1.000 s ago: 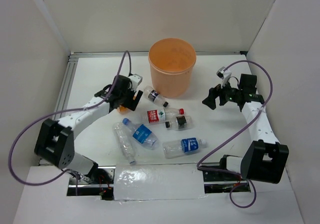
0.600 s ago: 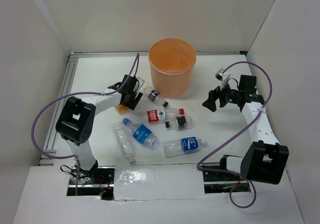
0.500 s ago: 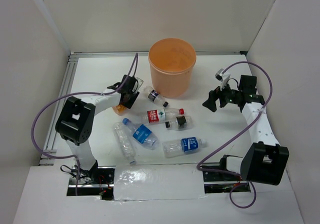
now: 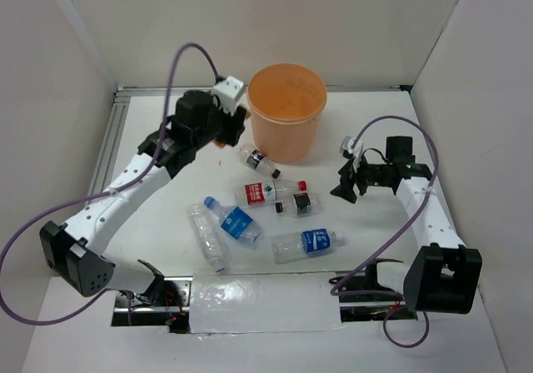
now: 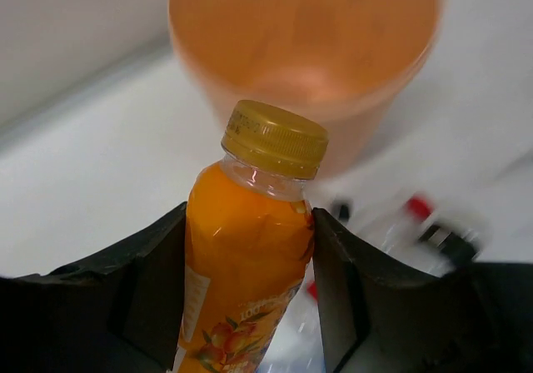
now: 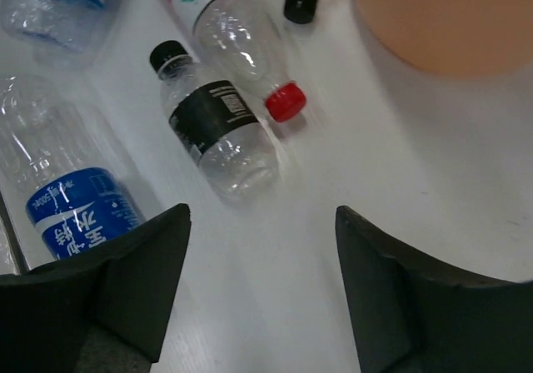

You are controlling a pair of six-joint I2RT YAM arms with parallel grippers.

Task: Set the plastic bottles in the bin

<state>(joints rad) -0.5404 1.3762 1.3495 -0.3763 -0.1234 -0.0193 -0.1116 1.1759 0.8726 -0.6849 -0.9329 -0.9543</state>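
My left gripper (image 4: pixel 231 128) is shut on the small orange-yellow bottle (image 5: pixel 246 256) with a gold cap and holds it in the air just left of the orange bin (image 4: pixel 287 140). In the left wrist view the bin (image 5: pixel 366 115) lies just beyond the cap. Several clear bottles lie on the table: a dark-labelled one (image 4: pixel 260 161), a red-labelled one (image 4: pixel 271 192), a small black-labelled one (image 4: pixel 300 204) and two blue-labelled ones (image 4: pixel 233 221) (image 4: pixel 308 242). My right gripper (image 4: pixel 346 181) is open and empty, right of the black-labelled bottle (image 6: pixel 218 131) and above the table.
A crushed clear bottle (image 4: pixel 206 236) lies at the front left of the group. White walls close in the table on the left, right and back. A metal rail (image 4: pixel 108 152) runs along the left edge. Purple cables loop from both arms.
My left arm has lifted the orange-yellow bottle off the table and carried it up and back to the bin's left side. My right gripper has shifted slightly left and nearer, toward the bottles.
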